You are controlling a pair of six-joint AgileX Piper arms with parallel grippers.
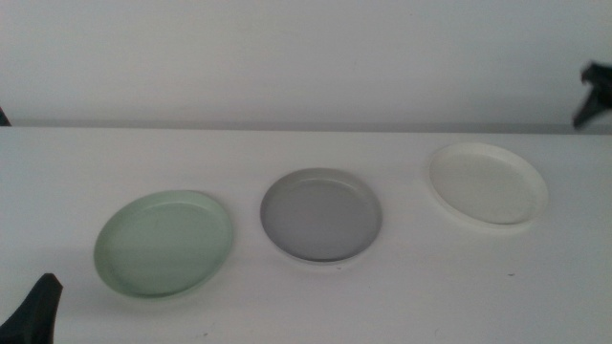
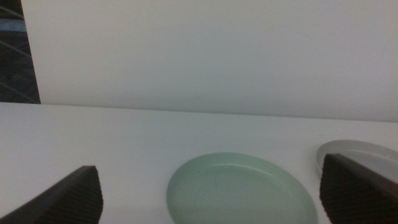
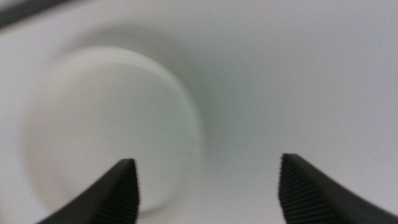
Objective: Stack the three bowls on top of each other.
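In the middle view, three shallow round matte bowls lie in a loose row on the white worktop (image 1: 306,306), each apart from the others and none stacked. The pale mint green bowl (image 1: 164,244) sits nearest the camera on the left. The grey bowl (image 1: 321,215) is just to its right, close beside it but not touching. The white bowl (image 1: 488,183) lies farther back on the right, well apart from the grey one. A dark part of the left gripper (image 1: 33,311) shows at the bottom left corner, near the green bowl but clear of it. A dark part of the right gripper (image 1: 595,94) shows at the right edge, above and behind the white bowl; its jaws cannot be read from here.

In the left wrist view, the left gripper (image 2: 211,199) has its two dark jaws spread wide and holds nothing. The pale mint green bowl (image 2: 239,193) lies on the worktop between them, and the rim of the grey bowl (image 2: 354,152) shows beside one jaw.

In the right wrist view, which is blurred, the right gripper (image 3: 208,190) has its jaws partly open, closing and empty. The white bowl (image 3: 106,124) lies below, off to the side of one jaw, not between the two.
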